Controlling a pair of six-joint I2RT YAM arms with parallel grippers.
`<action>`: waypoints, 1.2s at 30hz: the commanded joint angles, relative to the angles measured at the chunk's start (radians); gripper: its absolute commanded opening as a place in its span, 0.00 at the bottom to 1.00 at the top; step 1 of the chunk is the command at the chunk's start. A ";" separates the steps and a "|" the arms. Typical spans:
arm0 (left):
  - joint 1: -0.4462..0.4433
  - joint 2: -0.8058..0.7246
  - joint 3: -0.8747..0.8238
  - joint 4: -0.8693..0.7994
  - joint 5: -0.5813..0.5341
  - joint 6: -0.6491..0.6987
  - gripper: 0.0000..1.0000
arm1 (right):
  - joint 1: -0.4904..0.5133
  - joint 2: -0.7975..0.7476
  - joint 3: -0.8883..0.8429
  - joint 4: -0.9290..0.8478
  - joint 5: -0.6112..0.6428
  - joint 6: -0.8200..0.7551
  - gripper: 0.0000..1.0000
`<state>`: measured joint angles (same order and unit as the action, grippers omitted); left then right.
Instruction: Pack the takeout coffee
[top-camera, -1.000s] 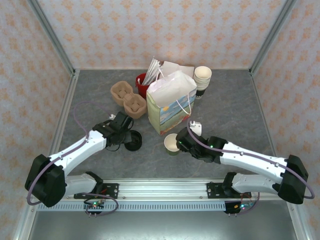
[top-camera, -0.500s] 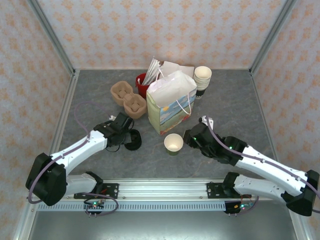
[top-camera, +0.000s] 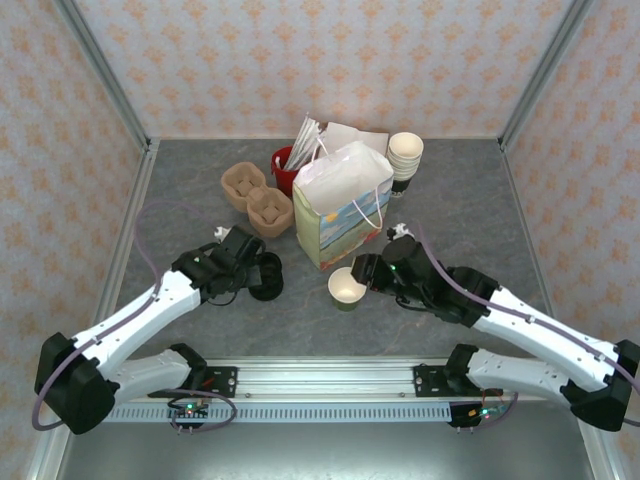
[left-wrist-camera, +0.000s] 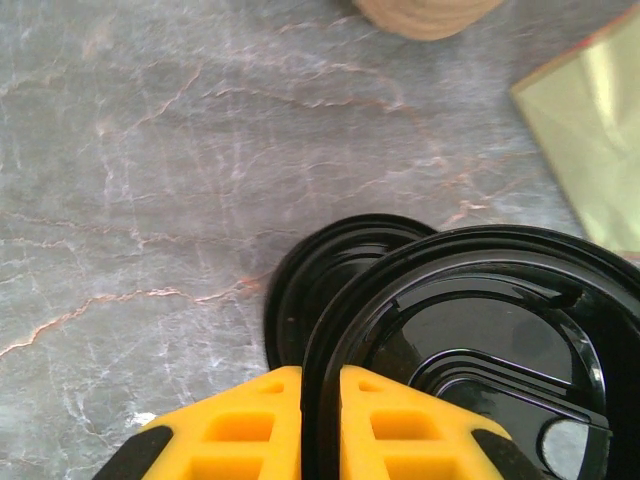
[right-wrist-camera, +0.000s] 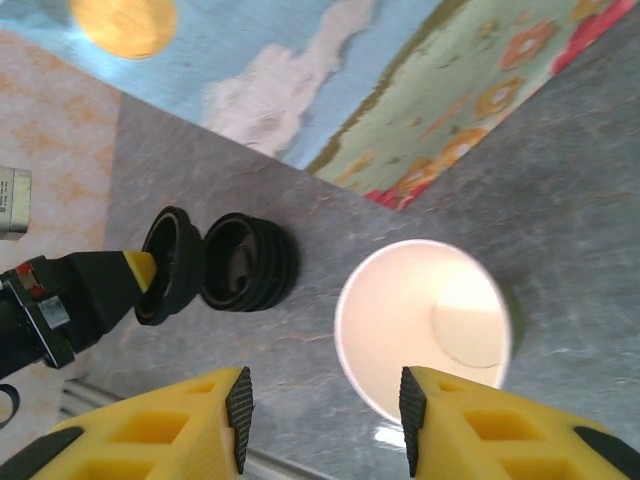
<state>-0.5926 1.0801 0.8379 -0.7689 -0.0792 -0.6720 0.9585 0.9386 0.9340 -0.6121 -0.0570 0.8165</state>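
**Lid in hand, right gripper raised beside the cup**

Left gripper (left-wrist-camera: 320, 390): the fingers are clamped on the rim of a black lid (left-wrist-camera: 470, 345), tighter than a second ago. The lid is tilted and raised off the stack of lids (left-wrist-camera: 320, 285) just behind it. The left arm's elbow has shifted a little outward.

Right gripper (right-wrist-camera: 322, 400): the jaws are apart and hold nothing. Half a second ago it was right beside the cup (right-wrist-camera: 425, 330). Now it is higher, with the cup just ahead of the fingertips and not yet between them.

Cup: upright on the table, uncovered, cream inside and apparently empty. It stands just in front of the paper bag (top-camera: 340, 205) and well apart from the lid.

Reading: the lidding step is under way. The lid must be carried across and pressed on before the cup can go into the bag. The right gripper looks placed to steady the cup.
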 joint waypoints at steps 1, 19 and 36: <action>-0.076 -0.031 0.075 -0.110 -0.093 -0.043 0.14 | 0.002 0.038 0.057 0.036 -0.078 0.029 0.45; -0.387 0.060 0.193 -0.048 -0.195 -0.227 0.13 | 0.085 0.188 0.124 0.095 -0.148 0.122 0.40; -0.448 0.133 0.265 -0.017 -0.175 -0.251 0.14 | 0.085 0.154 0.075 0.053 -0.049 0.167 0.42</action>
<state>-1.0290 1.2133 1.0679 -0.7921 -0.2234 -0.8948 1.0382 1.1244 1.0283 -0.5365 -0.1635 0.9688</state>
